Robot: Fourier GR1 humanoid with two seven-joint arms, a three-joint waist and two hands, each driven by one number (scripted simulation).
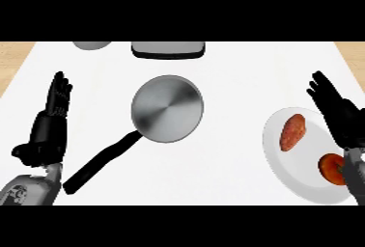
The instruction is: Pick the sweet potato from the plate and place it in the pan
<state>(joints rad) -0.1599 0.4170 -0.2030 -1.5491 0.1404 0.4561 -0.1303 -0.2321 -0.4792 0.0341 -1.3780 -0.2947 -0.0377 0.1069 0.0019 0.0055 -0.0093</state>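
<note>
A reddish-brown sweet potato (293, 131) lies on the left part of a white plate (303, 181) at the right of the counter. A second, rounder orange-red item (331, 168) sits on the same plate, partly behind my right forearm. My right hand (335, 113) hovers over the plate's right side, fingers straight and pointing away, just right of the sweet potato and apart from it. A grey pan (167, 108) with a black handle (100, 164) lies at the centre. My left hand (51, 120) rests open at the left edge, fingers up.
At the counter's far edge stand a grey-and-black appliance (168, 49) and a grey round object (92, 45), both cut off by the view. Wooden floor shows beyond the counter's left and right corners.
</note>
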